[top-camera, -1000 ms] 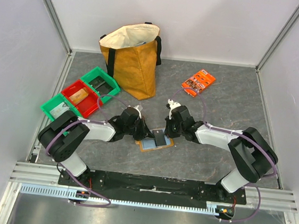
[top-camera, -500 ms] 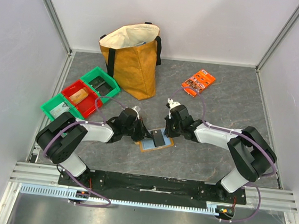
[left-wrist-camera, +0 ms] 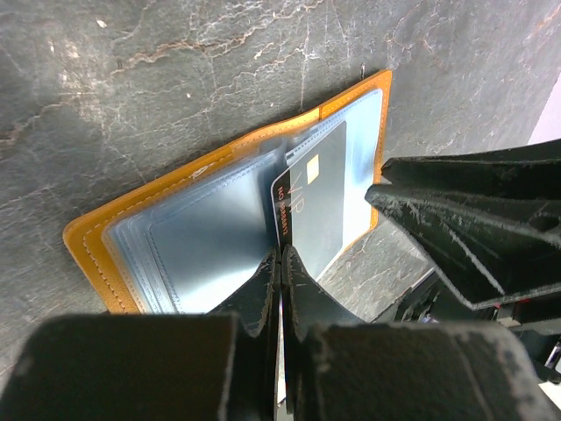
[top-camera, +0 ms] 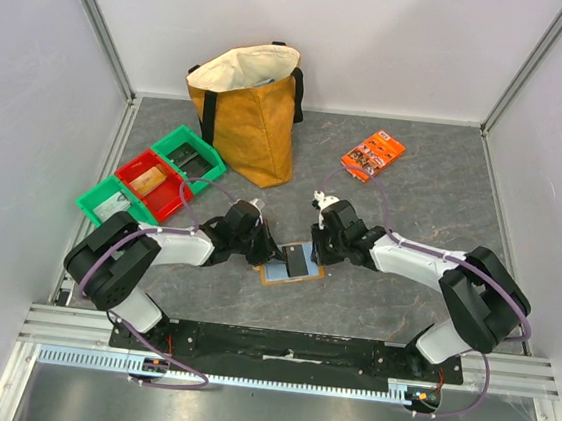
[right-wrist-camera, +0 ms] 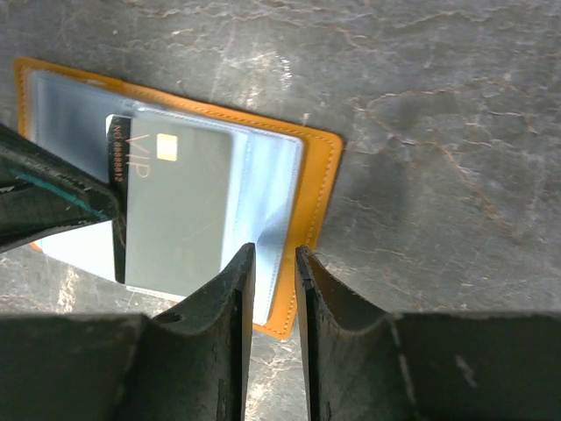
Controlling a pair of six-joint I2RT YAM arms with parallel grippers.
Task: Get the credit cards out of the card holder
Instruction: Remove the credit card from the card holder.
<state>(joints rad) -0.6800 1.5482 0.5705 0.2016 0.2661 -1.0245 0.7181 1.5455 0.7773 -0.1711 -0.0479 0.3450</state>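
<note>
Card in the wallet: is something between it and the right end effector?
Yes. A cloudy plastic pocket of the wallet lies over most of the card; only its black strip by the fold is bare. The right end effector is above the wallet's outer edge.
</note>
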